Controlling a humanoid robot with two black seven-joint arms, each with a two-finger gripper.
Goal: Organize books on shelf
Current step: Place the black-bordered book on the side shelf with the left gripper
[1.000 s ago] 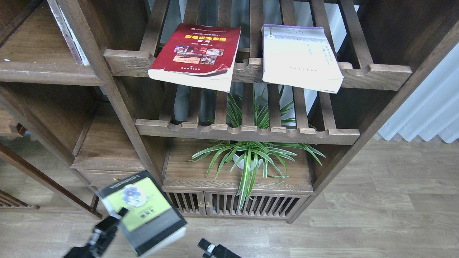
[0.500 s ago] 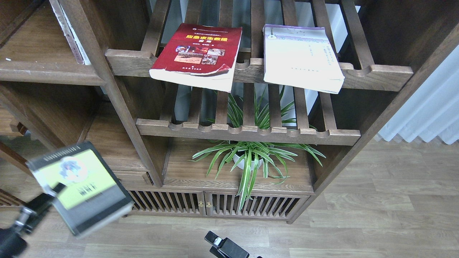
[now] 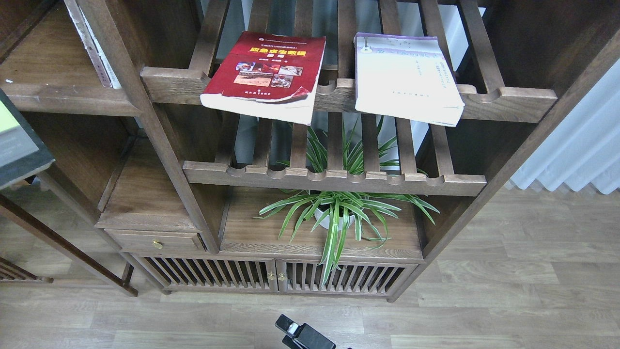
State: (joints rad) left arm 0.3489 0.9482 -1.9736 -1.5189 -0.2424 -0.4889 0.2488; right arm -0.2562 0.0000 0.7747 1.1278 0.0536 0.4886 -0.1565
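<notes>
The shelf (image 3: 58, 99) was solid dark-brown wood, matt, with visible grain and a smooth rounded front edge. The slatted racks (image 3: 339, 182) were the same wood, satin-smooth on their scalloped rails. The red book (image 3: 264, 72) had a glossy paper cover, its lower corner curled and worn, with cream paper pages at the edge. The white book (image 3: 404, 77) had a matt paper cover. The grey book (image 3: 19, 145) looked slightly glossy, with a lime panel. The floor (image 3: 508, 291) was pale wood-look planking, low sheen. The right gripper (image 3: 302, 334) was black, hard and smooth, probably plastic.
</notes>
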